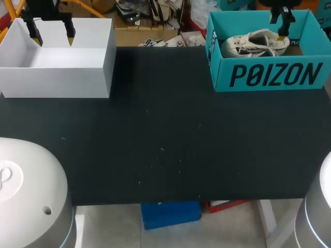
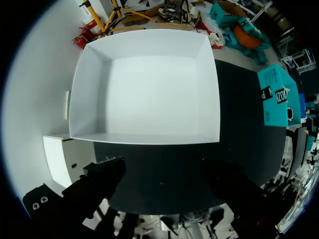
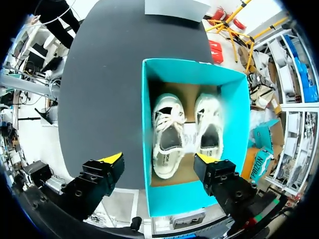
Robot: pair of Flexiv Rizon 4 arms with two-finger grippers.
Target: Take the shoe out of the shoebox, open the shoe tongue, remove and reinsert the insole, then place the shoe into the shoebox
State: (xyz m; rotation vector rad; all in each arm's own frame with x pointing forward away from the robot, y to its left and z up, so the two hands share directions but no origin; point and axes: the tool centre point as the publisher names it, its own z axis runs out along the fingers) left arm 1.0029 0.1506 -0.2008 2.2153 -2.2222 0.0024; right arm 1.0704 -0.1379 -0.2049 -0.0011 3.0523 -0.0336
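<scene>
Robot lab, black worktable [image 1: 165, 155]

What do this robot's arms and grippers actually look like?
Both arms, left arm and right arm, have smooth, rounded pale grey shells. The left gripper and right gripper each have two blocky black fingers with bright yellow tips.

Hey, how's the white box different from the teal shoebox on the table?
The white box is plain white; the teal shoebox carries large dark lettering on its front. The white box is empty, while the teal shoebox holds a pair of pale shoes. Both are open-topped and sit along the far side of the table.
</scene>
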